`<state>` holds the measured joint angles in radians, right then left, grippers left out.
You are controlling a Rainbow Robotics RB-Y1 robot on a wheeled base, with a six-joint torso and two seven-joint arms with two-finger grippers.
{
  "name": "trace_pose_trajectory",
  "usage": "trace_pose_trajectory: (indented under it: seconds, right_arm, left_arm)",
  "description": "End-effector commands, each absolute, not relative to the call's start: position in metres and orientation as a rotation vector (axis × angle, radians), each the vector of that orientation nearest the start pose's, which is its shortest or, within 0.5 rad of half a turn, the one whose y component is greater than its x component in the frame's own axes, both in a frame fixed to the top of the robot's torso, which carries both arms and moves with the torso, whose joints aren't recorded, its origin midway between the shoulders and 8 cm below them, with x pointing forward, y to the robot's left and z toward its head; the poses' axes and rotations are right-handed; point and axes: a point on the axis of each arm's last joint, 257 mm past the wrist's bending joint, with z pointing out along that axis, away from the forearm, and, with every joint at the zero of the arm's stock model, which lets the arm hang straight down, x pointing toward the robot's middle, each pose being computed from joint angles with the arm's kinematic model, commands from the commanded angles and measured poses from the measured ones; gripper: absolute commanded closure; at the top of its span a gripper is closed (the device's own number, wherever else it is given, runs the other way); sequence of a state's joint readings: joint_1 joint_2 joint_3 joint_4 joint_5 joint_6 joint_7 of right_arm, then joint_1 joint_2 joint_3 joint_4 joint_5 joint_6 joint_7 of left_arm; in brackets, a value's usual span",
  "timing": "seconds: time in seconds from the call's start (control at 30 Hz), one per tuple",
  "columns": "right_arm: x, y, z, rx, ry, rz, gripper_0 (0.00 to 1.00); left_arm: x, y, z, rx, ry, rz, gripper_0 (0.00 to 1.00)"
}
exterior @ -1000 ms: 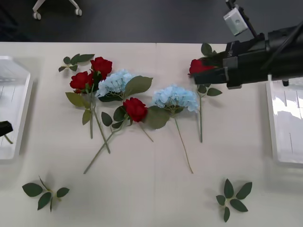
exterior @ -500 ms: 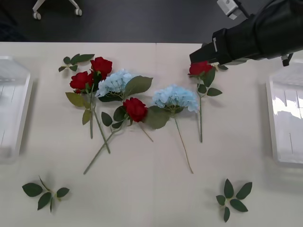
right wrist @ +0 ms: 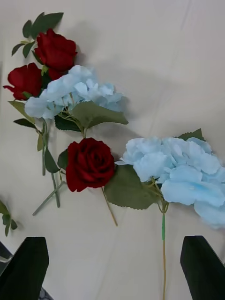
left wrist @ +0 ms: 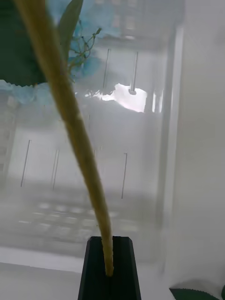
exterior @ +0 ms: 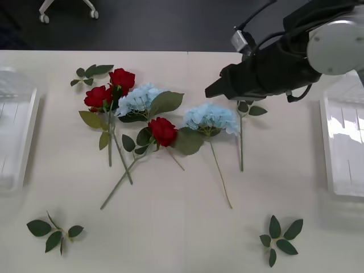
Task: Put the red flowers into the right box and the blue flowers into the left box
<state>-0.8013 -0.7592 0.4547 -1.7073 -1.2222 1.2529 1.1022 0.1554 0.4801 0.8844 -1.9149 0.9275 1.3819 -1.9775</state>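
Left gripper (left wrist: 110,267) jaws pinch a blue flower stem (left wrist: 70,126) over the left box (left wrist: 140,197); right gripper (right wrist: 112,262) jaws gape, empty

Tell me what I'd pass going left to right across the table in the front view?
Left box → pair of red roses → blue flower → single red rose → second blue flower → right end effector just behind it → right box.

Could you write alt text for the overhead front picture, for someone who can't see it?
The right gripper reaches over a table strewn with red flowers and blue flowers, with a clear box on the right and loose leaf sprigs nearby.
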Motion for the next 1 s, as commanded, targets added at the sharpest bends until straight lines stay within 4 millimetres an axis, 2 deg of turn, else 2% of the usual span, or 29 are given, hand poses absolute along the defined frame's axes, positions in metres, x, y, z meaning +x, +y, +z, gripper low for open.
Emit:
trace_pose_trajectory:
  seconds: [0.03, 0.13, 0.17, 0.33, 0.57, 0.83, 0.93, 1.0]
  right_arm:
    - [0.514, -0.076, -0.133, -0.215, 2.511, 0.713, 0.17]
    - [0.518, -0.077, -0.141, -0.148, 2.529, 0.707, 0.17]
    - [0.521, -0.08, -0.148, -0.072, 2.546, 0.695, 0.17]
    - [0.527, -0.09, -0.159, 0.061, 2.563, 0.655, 0.17]
    - [0.539, -0.113, -0.169, 0.285, 2.573, 0.633, 0.17]
    - [0.551, -0.14, -0.191, 0.368, 2.586, 0.546, 0.17]
    - [0.554, -0.148, -0.197, 0.385, 2.587, 0.519, 0.17]
    - [0.557, -0.152, -0.202, 0.398, 2.584, 0.507, 0.17]
  left_arm:
    - [0.359, 0.569, -0.187, -0.268, 2.249, 0.071, 1.0]
    - [0.365, 0.573, -0.19, -0.279, 2.258, 0.087, 1.0]
    - [0.372, 0.577, -0.192, -0.287, 2.266, 0.101, 1.0]
    - [0.389, 0.582, -0.2, -0.305, 2.283, 0.13, 1.0]
    - [0.413, 0.589, -0.213, -0.328, 2.304, 0.184, 1.0]
    - [0.436, 0.6, -0.236, -0.351, 2.323, 0.241, 1.0]
    - [0.438, 0.602, -0.241, -0.359, 2.33, 0.248, 1.0]
    - [0.437, 0.601, -0.243, -0.357, 2.335, 0.247, 0.94]
